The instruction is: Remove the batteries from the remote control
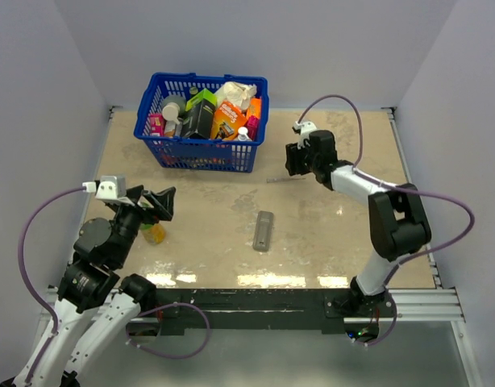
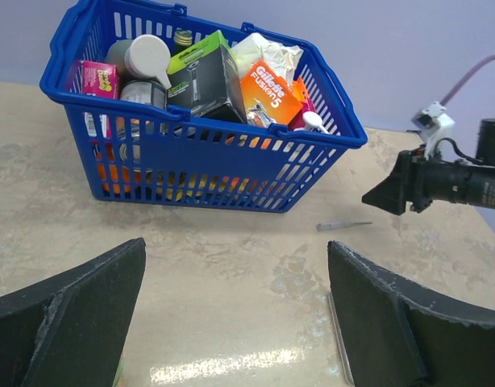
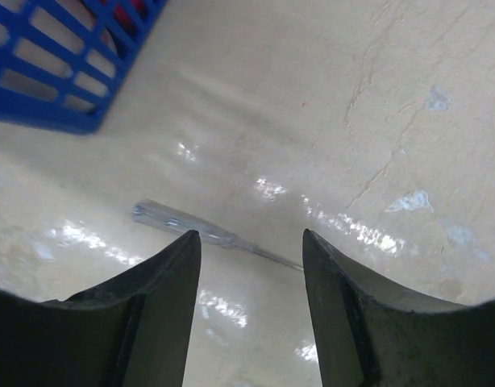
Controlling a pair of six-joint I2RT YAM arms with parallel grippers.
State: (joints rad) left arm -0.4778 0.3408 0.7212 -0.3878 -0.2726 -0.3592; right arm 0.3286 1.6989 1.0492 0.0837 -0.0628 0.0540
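The left gripper (image 2: 236, 274) hovers nearest, over the left side of the table (image 1: 344, 234), jaws spread wide and empty. The remote (image 1: 264, 231) lies flat mid-table, well apart from both grippers. It is a slim grey bar, its long axis running near to far and its far end darker. Which face is up cannot be told. Farther back, right of centre, the right gripper (image 3: 250, 250) hangs above a thin grey tool (image 1: 284, 179) lying on the table, jaws parted, gripping nothing. Farthest stands a full blue basket (image 1: 201, 78).

one remote control (image 1: 264, 231), one blue basket (image 1: 201, 153), one thin grey tool (image 1: 281, 179) and two arms (image 1: 102, 250) (image 1: 397, 226).
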